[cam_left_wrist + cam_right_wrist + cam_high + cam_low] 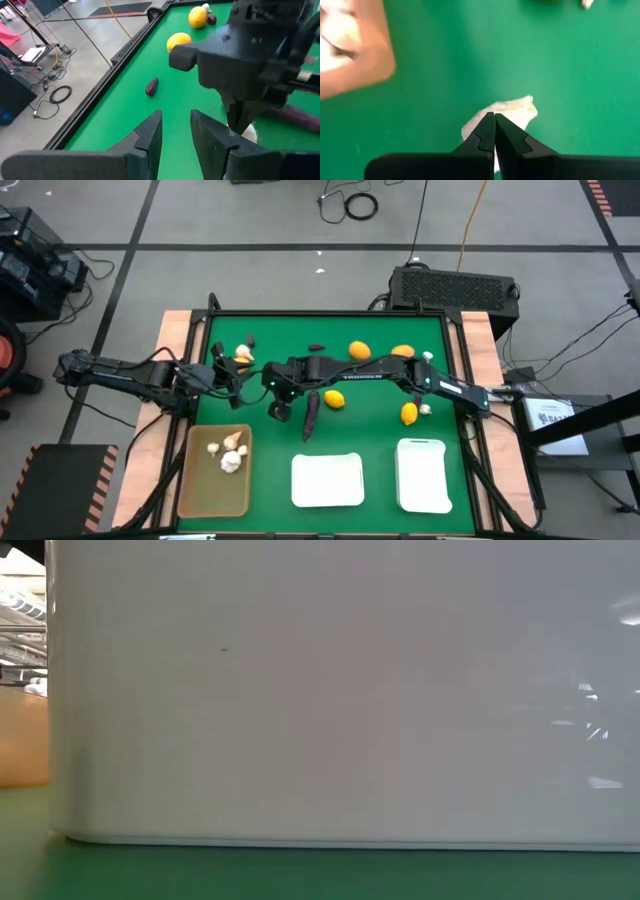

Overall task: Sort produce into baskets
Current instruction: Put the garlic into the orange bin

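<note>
My right gripper [278, 412] reaches over the table's middle left, just beyond the tan basket [215, 472], and is shut on a whitish bulb [512, 109]. The tan basket holds four whitish bulbs [229, 454]. Two white baskets [327, 480] [422, 475] stand along the near edge. A long purple piece [310, 412] and a yellow fruit [335, 399] lie just right of the gripper. Another bulb [243, 355] lies by my left gripper [176, 135], which moves, part open, at the table's left. My right gripper pinches the bulb between its two fingertips, at the bulb's edge [487, 120] nearest the fingers. The fingers slant down from the table's right. The bulb [250, 134] hangs below the tips, above the green surface; the fingers hide which part they have.
Orange fruits [359, 350] [403, 352], a yellow fruit [409, 413], small dark pieces [316, 347] [250, 338] and bulbs [427, 356] [425, 409] are scattered over the far and right table. The low view is filled by a white basket's wall [340, 690].
</note>
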Robot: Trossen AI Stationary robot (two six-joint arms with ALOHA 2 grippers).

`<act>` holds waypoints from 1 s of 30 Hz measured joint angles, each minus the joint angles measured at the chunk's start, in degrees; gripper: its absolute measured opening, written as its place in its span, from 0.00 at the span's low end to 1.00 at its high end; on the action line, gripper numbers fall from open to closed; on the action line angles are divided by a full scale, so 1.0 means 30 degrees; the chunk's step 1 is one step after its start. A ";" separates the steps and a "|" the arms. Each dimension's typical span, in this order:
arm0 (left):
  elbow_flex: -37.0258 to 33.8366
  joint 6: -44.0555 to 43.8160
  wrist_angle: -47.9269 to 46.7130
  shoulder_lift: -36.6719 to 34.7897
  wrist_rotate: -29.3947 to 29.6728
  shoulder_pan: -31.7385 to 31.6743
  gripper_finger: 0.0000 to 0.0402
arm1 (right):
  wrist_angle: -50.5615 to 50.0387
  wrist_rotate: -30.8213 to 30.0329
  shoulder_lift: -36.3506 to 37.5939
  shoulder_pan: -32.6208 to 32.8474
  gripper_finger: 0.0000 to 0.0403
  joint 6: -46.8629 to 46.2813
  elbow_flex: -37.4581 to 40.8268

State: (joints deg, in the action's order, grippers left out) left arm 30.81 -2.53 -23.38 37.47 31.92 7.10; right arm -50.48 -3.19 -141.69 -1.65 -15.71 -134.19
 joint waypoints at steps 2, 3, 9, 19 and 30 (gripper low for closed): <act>0.0000 0.0211 -0.0425 0.0007 0.0799 -0.0024 0.27 | 0.0021 -0.0046 -0.0241 0.0007 0.00 -0.0024 0.0000; 0.0000 0.0326 -0.0898 0.0007 0.1470 -0.0039 0.27 | -0.0157 -0.0043 -0.0298 0.0015 0.00 -0.0027 0.0000; -0.0022 -0.1395 -0.2512 -0.0014 0.5648 -0.0118 0.27 | -0.0256 -0.0039 -0.0808 0.0015 0.00 -0.0034 0.0007; -0.0022 -0.1537 -0.2535 0.0007 0.6061 -0.0251 0.27 | 0.0051 0.0163 -0.0882 0.0258 0.00 -0.0035 -0.0051; -0.0022 -0.1571 -0.2526 0.0007 0.6447 -0.0251 0.27 | 0.0208 0.0166 -0.0546 0.0637 0.00 -0.0333 -0.0087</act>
State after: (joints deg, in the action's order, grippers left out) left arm 30.74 -7.24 -30.96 37.50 51.27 6.35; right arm -49.86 -2.69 -143.33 0.26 -16.71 -134.45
